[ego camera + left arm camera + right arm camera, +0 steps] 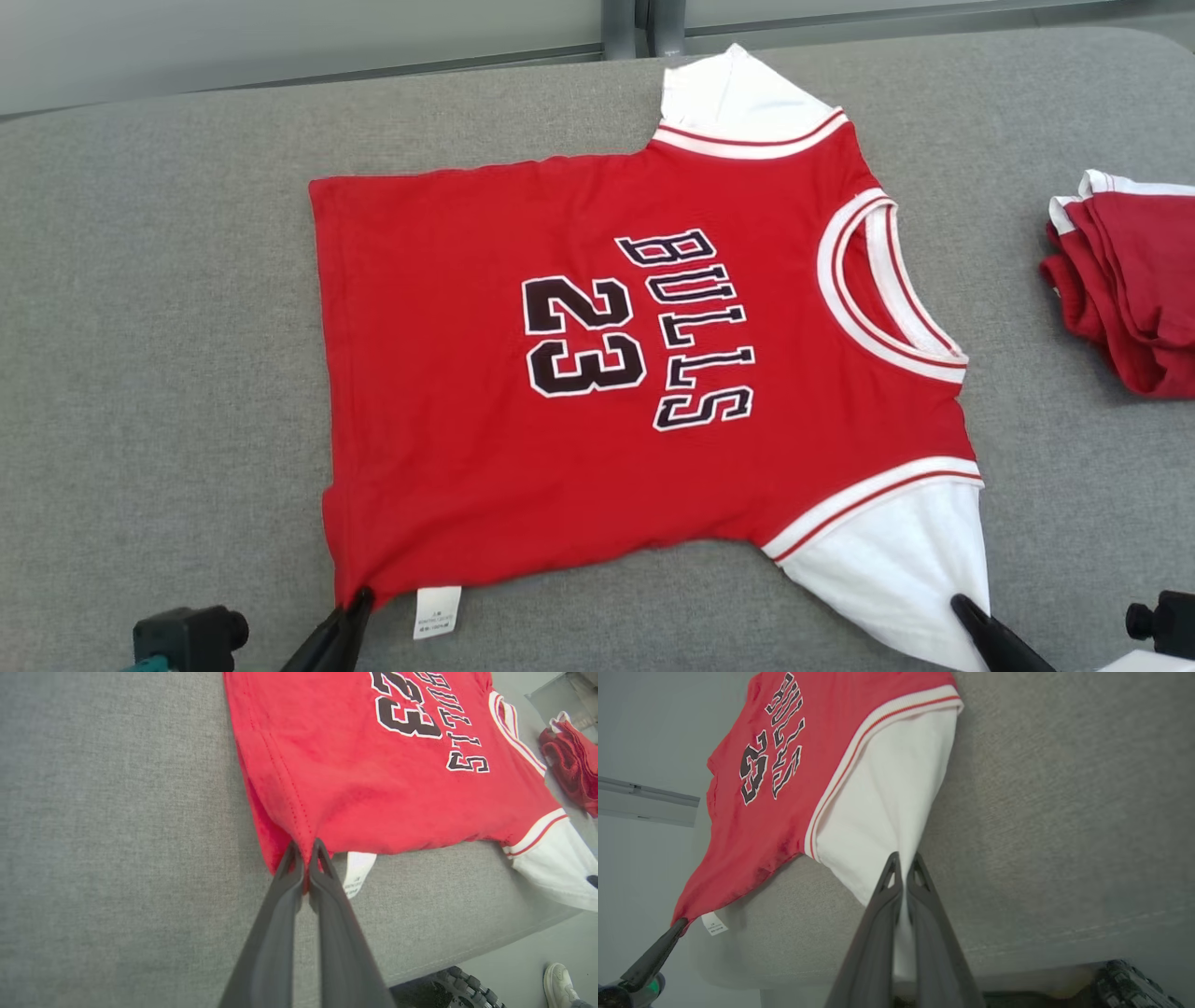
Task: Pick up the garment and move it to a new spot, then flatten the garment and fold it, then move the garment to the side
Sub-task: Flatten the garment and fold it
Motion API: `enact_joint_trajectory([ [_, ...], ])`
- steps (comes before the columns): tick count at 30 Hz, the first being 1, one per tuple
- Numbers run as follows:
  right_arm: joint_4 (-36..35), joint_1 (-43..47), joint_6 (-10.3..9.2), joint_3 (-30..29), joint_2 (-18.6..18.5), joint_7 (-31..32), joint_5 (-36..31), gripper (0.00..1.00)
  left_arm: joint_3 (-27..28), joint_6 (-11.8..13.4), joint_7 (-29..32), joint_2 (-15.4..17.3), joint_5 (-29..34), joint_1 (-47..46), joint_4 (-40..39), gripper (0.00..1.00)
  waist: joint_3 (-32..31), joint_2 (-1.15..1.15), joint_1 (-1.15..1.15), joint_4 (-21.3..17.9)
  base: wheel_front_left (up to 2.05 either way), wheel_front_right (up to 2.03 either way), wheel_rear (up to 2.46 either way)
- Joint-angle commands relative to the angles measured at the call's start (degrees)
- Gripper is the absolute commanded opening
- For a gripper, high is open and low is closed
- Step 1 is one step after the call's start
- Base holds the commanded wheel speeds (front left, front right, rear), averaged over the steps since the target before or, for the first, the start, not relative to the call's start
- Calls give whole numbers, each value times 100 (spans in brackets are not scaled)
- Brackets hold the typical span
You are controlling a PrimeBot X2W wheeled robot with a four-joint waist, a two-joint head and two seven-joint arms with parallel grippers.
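Left fingers [289, 877]: nearest the camera at the lower left, pressed together on the red hem corner of the jersey [467, 420], just beside the white care label [437, 611].
Right fingers [888, 882]: at the lower right, closed tight on the edge of the near white sleeve [896, 551]; the cloth comes to a point between them.
Jersey position: spread face up across the middle of the grey counter [140, 373], with the number 23 and the lettering showing. The neck hole is toward the right, the hem toward the left, and the far sleeve [738, 93] lies at the back edge.
Lie of the cloth: mostly flat; the near edge is taut between the 2 grips and looks slightly lifted off the counter there.
Neighbour: a folded red pile [1130, 289] sits well apart at the right.
Step, as I judge it: flattening, with folding not yet begun.
Handling: thin knit, light and limp. It will likely sag wherever unsupported and stretch rather than slide if tugged hard. It is not fragile, though the counter's cloth cover may drag on it.
Where to hold: edges and corners, as now. The hem corner and the sleeve or shoulder seam offer doubled cloth that a narrow pinch can keep; a pinch mid-panel would bunch it.
Risk: uneven pull from the 2 sides could skew the hem or wrinkle the print.
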Motion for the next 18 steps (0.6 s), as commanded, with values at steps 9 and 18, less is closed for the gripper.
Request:
enact_joint_trajectory([
  [9, -480, -320, 2, -143, -6, 111, 179, 0, 335, 214, -96, 136, -182, 146, -729, 0, 285, 64, 1, -129, 0, 0, 0],
  [18, -746, -1908, 3, -328, -231, 909, 205, 0, 649, 275, 798, 516, -623, -730, -1372, 0, 760, 64, 1, -148, 0, 0, 0],
])
